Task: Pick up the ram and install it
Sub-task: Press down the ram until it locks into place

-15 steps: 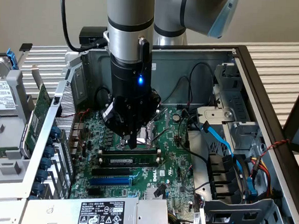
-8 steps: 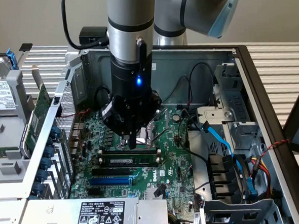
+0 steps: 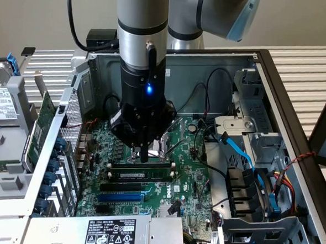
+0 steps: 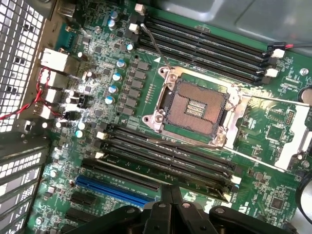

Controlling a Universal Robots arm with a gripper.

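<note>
A robot arm reached down into an open computer case [image 3: 295, 135], its gripper [image 3: 143, 155] hanging with the jaws pressed together and holding nothing, the tips just above the memory slots on the green motherboard [image 3: 190, 179]. The ram [image 3: 140, 176], a thin green stick with black chips and a white label, lay along 1 of those black slots directly below the fingertips and looked seated, though its end clips were hard to make out. In the wrist view the empty processor socket [image 4: 195, 107] sat between 2 banks of memory slots [image 4: 165, 156].
</note>
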